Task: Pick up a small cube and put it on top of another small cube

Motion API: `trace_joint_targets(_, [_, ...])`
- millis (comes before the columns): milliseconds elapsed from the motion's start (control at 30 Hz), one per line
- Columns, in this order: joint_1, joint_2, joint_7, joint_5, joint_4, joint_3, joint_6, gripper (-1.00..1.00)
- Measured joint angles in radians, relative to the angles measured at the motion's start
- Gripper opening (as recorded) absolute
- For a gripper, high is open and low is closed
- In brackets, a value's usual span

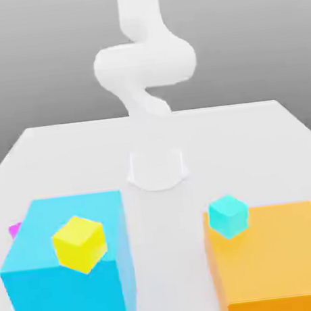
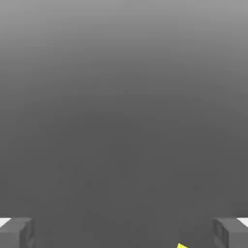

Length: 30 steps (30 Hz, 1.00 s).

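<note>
One sliver of the small magenta cube [image 1: 15, 229] peeks out in the exterior view, at the left edge of the big cyan block [image 1: 70, 277], which hides most of it. It sits on the white table [image 1: 63, 155], seemingly right beside or behind that block. From its size and flat matte faces, I judge it light, rigid and not slippery; two opposite side faces would be the place to pinch, though the big block crowding one side may limit which pair can be reached. A small yellow cube [image 1: 79, 244] appears on top of the cyan block, and a small cyan cube [image 1: 228, 215] at the corner of the big orange block [image 1: 279, 260]. The arm [image 1: 144, 64] rises from its base [image 1: 157, 168] at the far middle, folded over itself, well apart from the cubes.

In the hand view, the gripper [image 2: 124, 233] has both fingers [image 2: 17, 232] spread fully wide with nothing between them, facing a plain grey backdrop. A yellow tip [image 2: 180, 246] shows near one finger.
</note>
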Motion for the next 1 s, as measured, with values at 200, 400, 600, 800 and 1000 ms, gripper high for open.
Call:
trace_joint_targets(200, [-0.132, 0.221, 0.039, -0.040, -0.107, -0.105, 0.129, 0.00])
trace_joint_targets(400, [-0.249, 0.435, 0.055, -0.048, -0.210, -0.229, 0.254, 0.00])
trace_joint_targets(600, [-0.376, 0.658, 0.014, 0.022, -0.315, -0.354, 0.380, 0.00])
trace_joint_targets(800, [-0.501, 0.890, -0.138, 0.241, -0.359, -0.307, 0.518, 0.00])
trace_joint_targets(1000, [-0.618, 1.027, -0.245, 0.381, -0.329, -0.161, 0.622, -1.00])
